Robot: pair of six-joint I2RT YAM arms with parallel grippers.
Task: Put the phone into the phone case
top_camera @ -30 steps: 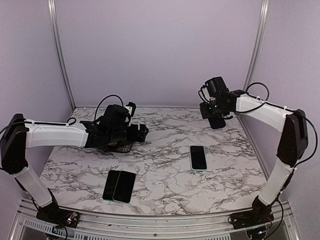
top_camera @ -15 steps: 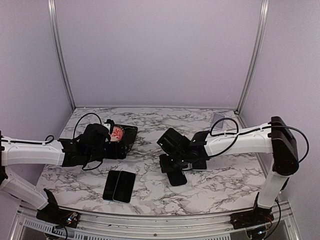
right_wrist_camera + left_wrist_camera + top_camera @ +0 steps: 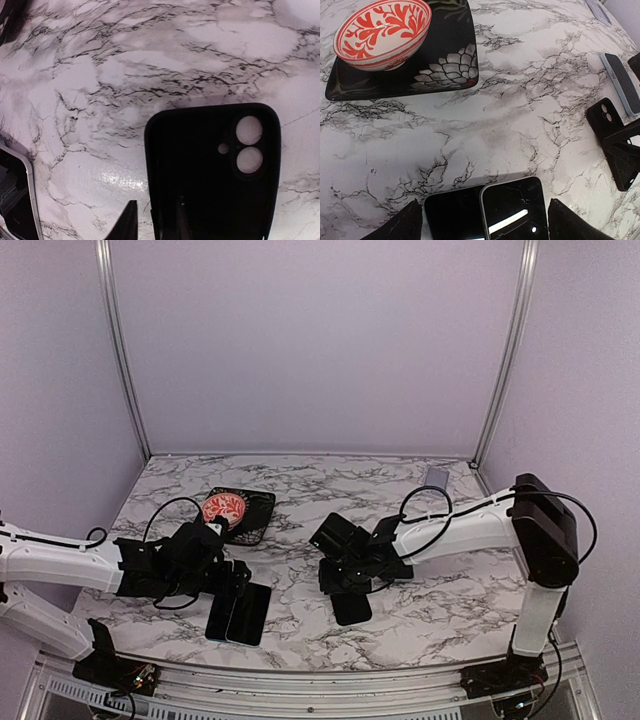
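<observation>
Top external view: a marble desk carries the scene. The left arm lies low across its near left side and the right arm reaches in from the right to the middle. At far left sits a black square tray holding a red-and-white patterned bowl.

A pair of phones lies side by side, screens up, at near left. The left gripper is over their far ends with its fingers spread wide, one on either side of the pair.

The black phone case lies flat at near centre, to the right of the pair and apart from it. The right gripper has its fingers a little parted astride one side wall of the case, and a sliver of desk shows between the outer finger and the wall.

A third phone lies just beyond the case. A small grey flat object, possibly another phone, rests in the far right corner.
</observation>
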